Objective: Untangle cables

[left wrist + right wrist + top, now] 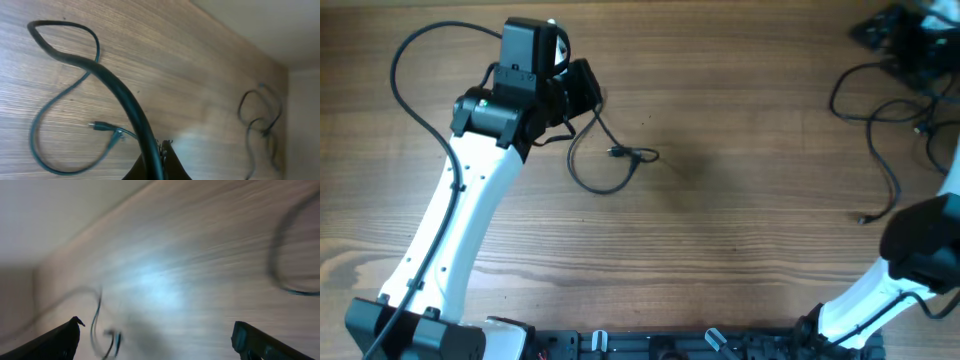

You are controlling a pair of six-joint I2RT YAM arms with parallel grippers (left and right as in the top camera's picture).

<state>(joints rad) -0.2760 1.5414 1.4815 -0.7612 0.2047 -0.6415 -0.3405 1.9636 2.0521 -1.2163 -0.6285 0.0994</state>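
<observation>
One thin black cable (603, 186) lies in a loop on the wooden table left of centre, its small plug (618, 152) near the loop's right side. My left gripper (585, 92) sits at that cable's upper end. In the left wrist view the left gripper (163, 161) is shut on the cable (116, 86), which rises from the jaws and curls left toward the plug (100, 126). More cables (880, 120) sprawl at the far right. My right gripper (157, 340) is open above the table with nothing between its fingers; a blurred cable (96, 317) lies below it.
A dark heap of cords (908, 38) sits in the far right corner. The right arm (920, 245) stands at the lower right edge. The left arm (460, 210) slants across the left side. A thick black arm wire (415, 95) arcs at the upper left.
</observation>
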